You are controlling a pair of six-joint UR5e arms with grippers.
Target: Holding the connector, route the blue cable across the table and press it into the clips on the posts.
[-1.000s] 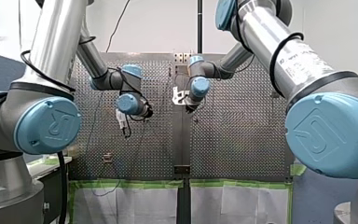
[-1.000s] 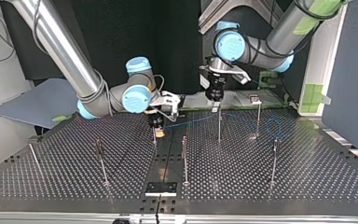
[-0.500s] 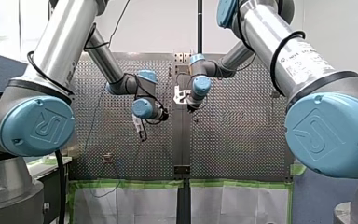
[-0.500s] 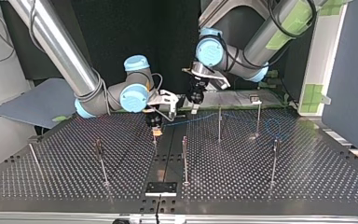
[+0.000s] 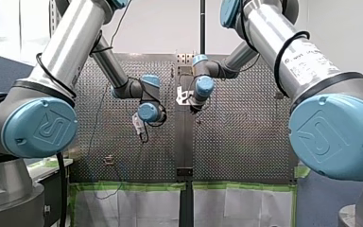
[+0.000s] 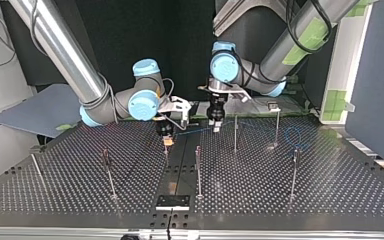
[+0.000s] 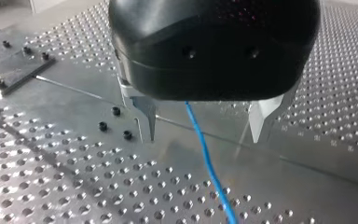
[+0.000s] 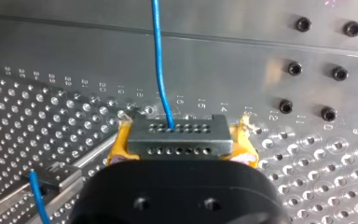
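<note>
The connector (image 8: 176,135), a grey block with rows of small holes, is pinched by its two ends between the yellow pads (image 8: 119,147) of my right gripper (image 8: 182,145). I judge this hold anchors the line so the rest can be steered. The blue cable (image 8: 161,70) leaves the connector's face and runs straight ahead of that gripper over the perforated table (image 8: 51,116). Further along it passes between the metal fingers (image 7: 147,116) of my left gripper (image 7: 204,123). They stand spread on either side without touching it, likely poised to guide it toward the post (image 6: 235,132) just beside that gripper. Beside my right gripper a small metal piece (image 8: 56,175) shows next to a short blue stretch. Whether it is a clip holding cable, I cannot tell.
</note>
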